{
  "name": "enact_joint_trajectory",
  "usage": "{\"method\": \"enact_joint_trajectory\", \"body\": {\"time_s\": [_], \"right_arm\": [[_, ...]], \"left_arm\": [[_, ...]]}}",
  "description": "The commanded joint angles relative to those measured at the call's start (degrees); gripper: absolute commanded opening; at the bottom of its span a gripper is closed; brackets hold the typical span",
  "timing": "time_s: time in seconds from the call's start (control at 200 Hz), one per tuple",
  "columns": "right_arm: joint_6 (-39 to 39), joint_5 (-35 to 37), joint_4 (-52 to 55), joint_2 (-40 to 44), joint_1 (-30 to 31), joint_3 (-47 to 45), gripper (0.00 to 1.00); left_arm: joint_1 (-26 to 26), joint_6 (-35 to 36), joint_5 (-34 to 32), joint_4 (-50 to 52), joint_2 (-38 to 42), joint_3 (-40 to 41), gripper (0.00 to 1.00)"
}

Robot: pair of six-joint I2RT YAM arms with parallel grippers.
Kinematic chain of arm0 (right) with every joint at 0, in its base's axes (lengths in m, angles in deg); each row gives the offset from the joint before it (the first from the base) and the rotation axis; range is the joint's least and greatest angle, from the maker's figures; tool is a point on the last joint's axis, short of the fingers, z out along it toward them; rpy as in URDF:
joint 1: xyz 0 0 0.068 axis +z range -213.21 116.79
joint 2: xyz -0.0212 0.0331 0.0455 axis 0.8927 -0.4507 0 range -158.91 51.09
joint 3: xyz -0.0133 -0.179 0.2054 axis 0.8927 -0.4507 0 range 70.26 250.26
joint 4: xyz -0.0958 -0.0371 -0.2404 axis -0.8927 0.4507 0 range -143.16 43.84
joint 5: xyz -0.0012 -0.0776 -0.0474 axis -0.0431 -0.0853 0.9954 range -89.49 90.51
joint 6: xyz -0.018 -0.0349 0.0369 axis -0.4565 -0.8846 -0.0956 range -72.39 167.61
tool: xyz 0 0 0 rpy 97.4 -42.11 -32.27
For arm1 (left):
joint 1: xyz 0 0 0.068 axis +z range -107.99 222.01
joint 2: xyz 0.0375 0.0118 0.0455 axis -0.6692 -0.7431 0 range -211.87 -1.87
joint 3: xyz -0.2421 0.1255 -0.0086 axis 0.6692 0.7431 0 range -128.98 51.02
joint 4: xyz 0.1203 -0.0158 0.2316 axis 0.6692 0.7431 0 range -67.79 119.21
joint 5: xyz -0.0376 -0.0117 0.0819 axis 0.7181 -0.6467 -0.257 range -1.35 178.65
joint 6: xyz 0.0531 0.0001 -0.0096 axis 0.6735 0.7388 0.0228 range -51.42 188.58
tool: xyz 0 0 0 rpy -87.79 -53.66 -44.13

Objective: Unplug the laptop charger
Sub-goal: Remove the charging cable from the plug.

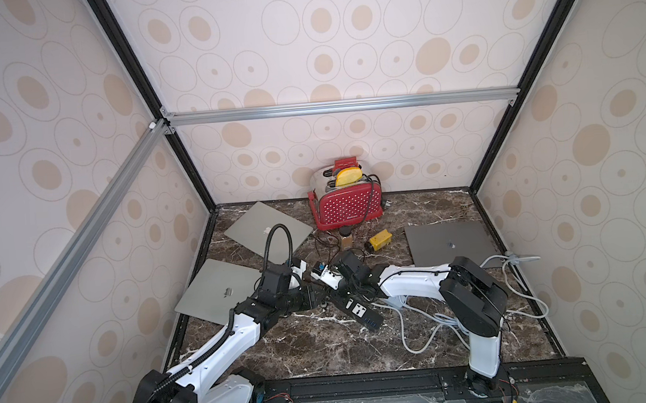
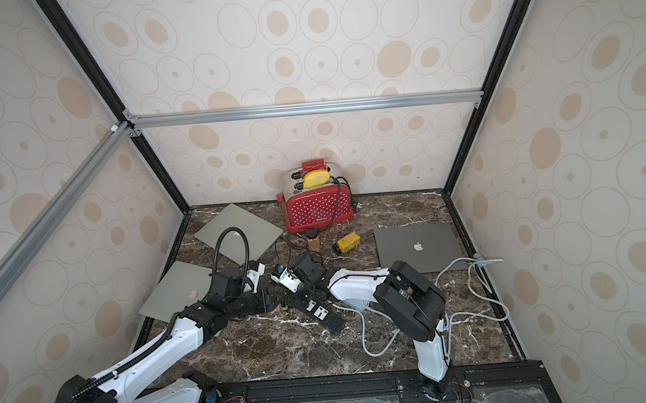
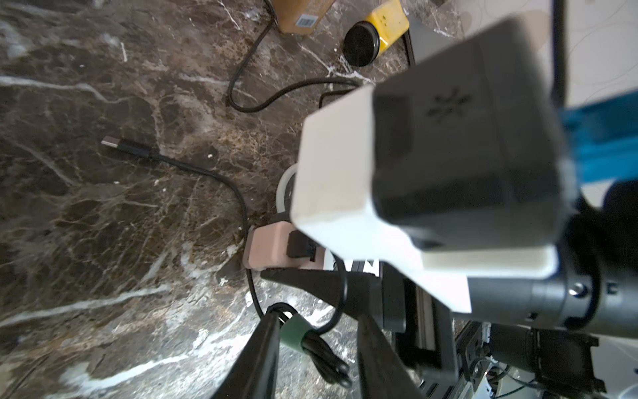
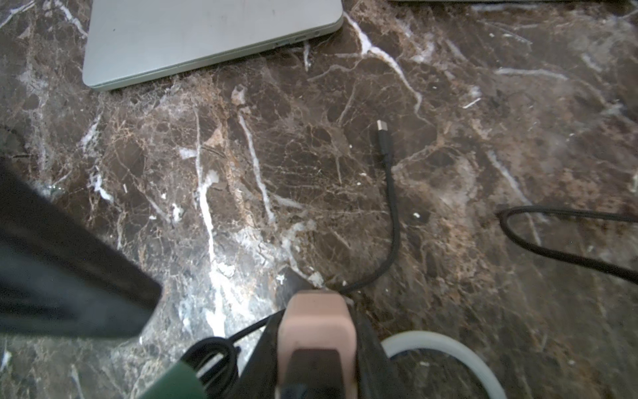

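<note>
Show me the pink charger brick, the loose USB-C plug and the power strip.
pink charger brick (image 4: 316,321): right wrist view, rounded front end.
USB-C plug (image 4: 385,143): right wrist view, black housing.
power strip (image 1: 360,309): in a top view, socket face.

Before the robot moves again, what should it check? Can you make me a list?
1. Right gripper clamped on the pink charger brick: ok.
2. Brick pulled out of the black power strip: cannot tell, the arms hide that spot.
3. Cable's plug end lying loose on the table, plugged into nothing: ok.
4. Left gripper open, its fingers either side of the cable bundle without pinching it: ok.
5. Cable free of both arms: cannot tell.
</note>
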Motion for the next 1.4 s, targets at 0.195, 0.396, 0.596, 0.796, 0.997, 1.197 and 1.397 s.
{"method": "enact_joint_trajectory", "body": {"time_s": [0.195, 0.396, 0.596, 0.796, 0.997, 1.197, 1.397], "right_arm": [[-0.3, -1.0, 3.6, -0.6, 0.6, -1.2, 0.06], [-0.7, -1.4, 2.8, -0.1, 0.6, -2.2, 0.06], [-0.2, -1.0, 2.8, -0.1, 0.6, -2.4, 0.12], [1.0, -0.3, 1.5, -0.2, 0.5, -3.3, 0.37], [2.1, -1.1, -1.7, 0.7, 0.1, -5.6, 0.44], [2.7, -2.1, -8.1, 3.2, 0.0, -9.8, 0.42], [4.0, -4.1, -16.1, 4.4, -0.4, -13.5, 0.41]], "left_arm": [[-0.4, -2.1, 1.4, -9.4, -4.2, 0.4, 0.26], [-0.5, -2.3, 1.3, -10.6, -5.0, 0.6, 0.18], [-0.4, -2.4, 1.9, -11.2, -4.4, 1.2, 0.00], [-0.4, -1.1, 1.1, -6.5, -0.4, 1.2, 0.00], [-0.2, -0.5, 0.0, -3.6, 2.3, 1.6, 0.00], [-0.1, -0.3, 0.1, -3.1, 2.1, 2.0, 0.00], [0.6, -0.9, 0.7, -2.9, 2.5, 2.1, 0.00]]}}
